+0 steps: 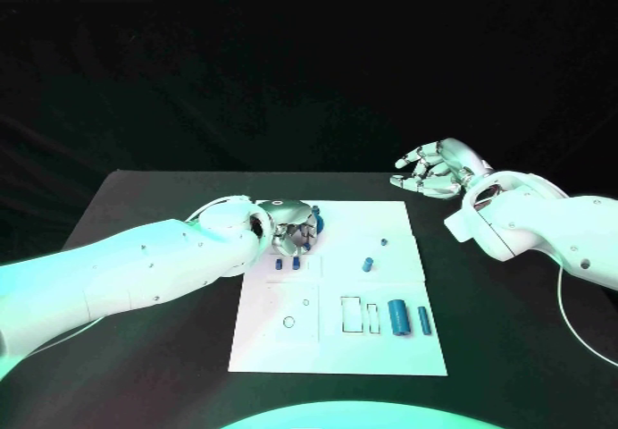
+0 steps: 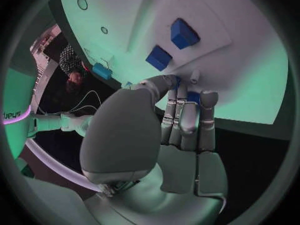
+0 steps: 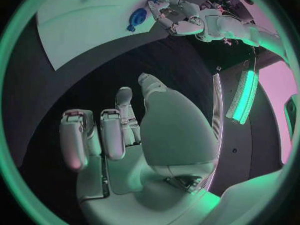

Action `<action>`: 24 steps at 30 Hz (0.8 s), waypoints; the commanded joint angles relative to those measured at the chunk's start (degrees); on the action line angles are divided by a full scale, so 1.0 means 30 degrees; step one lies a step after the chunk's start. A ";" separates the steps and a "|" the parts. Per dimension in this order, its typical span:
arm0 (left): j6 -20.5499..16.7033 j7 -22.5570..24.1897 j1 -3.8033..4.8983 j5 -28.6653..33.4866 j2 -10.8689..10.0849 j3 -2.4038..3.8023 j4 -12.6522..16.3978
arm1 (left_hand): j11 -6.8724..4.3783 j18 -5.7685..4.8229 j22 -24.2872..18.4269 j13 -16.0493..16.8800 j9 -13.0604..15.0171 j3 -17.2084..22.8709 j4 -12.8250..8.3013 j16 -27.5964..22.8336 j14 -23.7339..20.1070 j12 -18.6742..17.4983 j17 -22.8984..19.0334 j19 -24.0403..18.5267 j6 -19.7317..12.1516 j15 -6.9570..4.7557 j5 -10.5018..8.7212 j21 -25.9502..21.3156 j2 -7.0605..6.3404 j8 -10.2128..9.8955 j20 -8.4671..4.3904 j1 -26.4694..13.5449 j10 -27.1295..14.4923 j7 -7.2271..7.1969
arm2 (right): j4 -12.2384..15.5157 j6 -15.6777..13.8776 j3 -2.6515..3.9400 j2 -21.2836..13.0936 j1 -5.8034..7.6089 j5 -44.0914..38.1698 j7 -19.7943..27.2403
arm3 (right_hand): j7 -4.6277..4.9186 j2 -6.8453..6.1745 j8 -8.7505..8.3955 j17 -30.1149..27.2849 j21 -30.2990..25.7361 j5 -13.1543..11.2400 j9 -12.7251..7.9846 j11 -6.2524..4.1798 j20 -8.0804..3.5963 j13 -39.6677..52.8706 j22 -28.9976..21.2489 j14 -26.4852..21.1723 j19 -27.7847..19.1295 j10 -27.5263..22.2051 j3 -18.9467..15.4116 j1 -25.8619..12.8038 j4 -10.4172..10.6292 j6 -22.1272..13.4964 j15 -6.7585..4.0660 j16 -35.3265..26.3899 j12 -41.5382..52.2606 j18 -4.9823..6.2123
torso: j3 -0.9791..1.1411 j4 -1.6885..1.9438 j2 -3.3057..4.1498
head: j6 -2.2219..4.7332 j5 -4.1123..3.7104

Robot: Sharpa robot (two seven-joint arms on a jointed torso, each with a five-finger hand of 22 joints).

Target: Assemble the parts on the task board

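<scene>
The white task board lies in the middle of the table. My left hand hangs over its far left part with fingers curled down. A round blue part sits right at its fingertips; blue shows between the fingertips in the left wrist view, but a grip is not clear. The right wrist view shows this hand beside the round part. Two small blue blocks lie just in front of the hand, also in the left wrist view. My right hand hovers open past the board's far right corner.
Another small blue part and a tiny one lie mid-board. Two blue cylinders lie side by side at the board's right, next to rectangular slots. Round holes mark the board's left half. The black table surrounds the board.
</scene>
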 commanded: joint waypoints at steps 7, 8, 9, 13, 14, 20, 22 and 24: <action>-0.0482 0.0237 0.0025 0.0667 -0.1030 0.0655 0.1441 | -0.0027 -0.0396 0.0130 0.0034 0.0026 -0.0050 -0.0059 0.0102 0.0205 -0.0200 0.0079 0.0170 0.0224 -0.0014 -0.0032 0.0204 0.0141 -0.0145 0.0035 -0.0317 0.0225 -0.0023 | -0.0010 0.0105 0.0002 0.0004 -0.0008 -0.0181 0.0211 | 0.0078 -0.0100 0.0099 0.0777 -0.0072 0.0128 -0.0022 -0.0069 -0.0138 -0.0031 0.4027 0.0885 0.1221 0.0054 0.0110 -0.0084 0.0030 0.0038 -0.0176 -0.0105 -0.0066 0.0318 | 0.0016 0.0020 -0.0032 | 0.0045 -0.0026; -0.0477 0.0216 0.0026 0.0702 -0.1120 0.0692 0.1521 | -0.0026 -0.0393 0.0121 0.0032 0.0027 -0.0057 -0.0056 0.0102 0.0206 -0.0222 0.0063 0.0154 0.0235 -0.0011 -0.0033 0.0198 0.0130 -0.0162 0.0039 -0.0353 0.0238 -0.0022 | -0.0011 0.0104 0.0002 0.0002 -0.0008 -0.0181 0.0210 | 0.0078 -0.0100 0.0099 0.0777 -0.0072 0.0128 -0.0022 -0.0069 -0.0138 -0.0031 0.4027 0.0885 0.1221 0.0054 0.0110 -0.0084 0.0030 0.0038 -0.0176 -0.0105 -0.0066 0.0318 | 0.0014 0.0025 -0.0027 | 0.0054 -0.0028; -0.0477 0.0181 0.0029 0.0751 -0.1266 0.0745 0.1641 | -0.0026 -0.0393 0.0121 0.0032 0.0027 -0.0057 -0.0056 0.0102 0.0206 -0.0222 0.0063 0.0154 0.0235 -0.0011 -0.0033 0.0198 0.0130 -0.0162 0.0039 -0.0353 0.0238 -0.0022 | -0.0011 0.0104 0.0002 -0.0002 -0.0008 -0.0181 0.0210 | 0.0078 -0.0100 0.0099 0.0777 -0.0072 0.0128 -0.0022 -0.0069 -0.0138 -0.0031 0.4027 0.0885 0.1221 0.0054 0.0110 -0.0084 0.0030 0.0038 -0.0176 -0.0105 -0.0066 0.0318 | 0.0016 0.0038 -0.0038 | 0.0052 -0.0035; -0.0430 0.0089 0.0033 0.0879 -0.1701 0.0862 0.1890 | -0.0026 -0.0400 0.0153 0.0027 0.0032 -0.0077 -0.0042 0.0105 0.0217 -0.0285 0.0046 0.0164 0.0270 -0.0006 -0.0035 0.0219 0.0102 -0.0205 0.0049 -0.0450 0.0267 -0.0027 | -0.0008 0.0112 0.0002 -0.0022 -0.0009 -0.0181 0.0206 | 0.0078 -0.0100 0.0099 0.0777 -0.0072 0.0128 -0.0022 -0.0069 -0.0138 -0.0031 0.4027 0.0885 0.1221 0.0054 0.0110 -0.0084 0.0030 0.0038 -0.0176 -0.0105 -0.0066 0.0318 | -0.0001 0.0052 -0.0028 | 0.0055 -0.0036; -0.0352 0.0053 0.0033 0.0921 -0.1801 0.0881 0.1910 | -0.0027 -0.0399 0.0152 0.0024 0.0033 -0.0086 -0.0035 0.0110 0.0228 -0.0312 0.0054 0.0156 0.0281 -0.0004 -0.0036 0.0217 0.0086 -0.0224 0.0053 -0.0491 0.0277 -0.0029 | -0.0009 0.0114 0.0002 -0.0028 -0.0009 -0.0181 0.0204 | 0.0078 -0.0100 0.0099 0.0777 -0.0072 0.0128 -0.0022 -0.0069 -0.0138 -0.0031 0.4027 0.0885 0.1221 0.0054 0.0110 -0.0084 0.0030 0.0038 -0.0176 -0.0105 -0.0066 0.0318 | -0.0006 0.0060 -0.0029 | 0.0058 -0.0052; 0.0254 -0.0175 0.0027 0.1029 -0.2097 0.0915 0.1755 | -0.0034 -0.0394 0.0127 0.0006 0.0053 -0.0165 0.0048 0.0095 0.0210 -0.0480 -0.0052 0.0098 0.0360 0.0004 -0.0050 0.0176 -0.0002 -0.0328 0.0080 -0.0766 0.0345 -0.0050 | -0.0015 0.0134 0.0002 -0.0042 -0.0010 -0.0181 0.0193 | 0.0078 -0.0100 0.0099 0.0777 -0.0072 0.0128 -0.0022 -0.0069 -0.0138 -0.0031 0.4027 0.0885 0.1221 0.0054 0.0110 -0.0084 0.0030 0.0038 -0.0176 -0.0105 -0.0066 0.0318 | -0.0004 0.0030 -0.0016 | 0.0036 0.0015; 0.0432 -0.0221 0.0019 0.1044 -0.2117 0.0912 0.1615 | -0.0036 -0.0393 0.0121 0.0005 0.0055 -0.0172 0.0053 0.0093 0.0207 -0.0493 -0.0061 0.0090 0.0367 0.0004 -0.0051 0.0169 -0.0009 -0.0335 0.0082 -0.0784 0.0349 -0.0053 | -0.0016 0.0138 0.0002 -0.0040 -0.0010 -0.0181 0.0194 | 0.0078 -0.0100 0.0099 0.0777 -0.0072 0.0128 -0.0022 -0.0069 -0.0138 -0.0031 0.4027 0.0885 0.1221 0.0054 0.0110 -0.0084 0.0030 0.0038 -0.0176 -0.0105 -0.0066 0.0318 | -0.0008 0.0029 -0.0008 | 0.0035 0.0014; 0.0573 -0.0242 -0.0001 0.1055 -0.2115 0.0905 0.1484 | -0.0036 -0.0393 0.0121 0.0005 0.0055 -0.0172 0.0053 0.0093 0.0207 -0.0493 -0.0061 0.0090 0.0367 0.0004 -0.0051 0.0169 -0.0009 -0.0335 0.0082 -0.0784 0.0349 -0.0053 | -0.0015 0.0144 0.0002 -0.0037 -0.0011 -0.0181 0.0195 | 0.0078 -0.0100 0.0099 0.0777 -0.0072 0.0128 -0.0022 -0.0069 -0.0138 -0.0031 0.4027 0.0885 0.1221 0.0054 0.0110 -0.0084 0.0030 0.0038 -0.0176 -0.0105 -0.0066 0.0318 | -0.0024 0.0034 0.0003 | 0.0030 -0.0004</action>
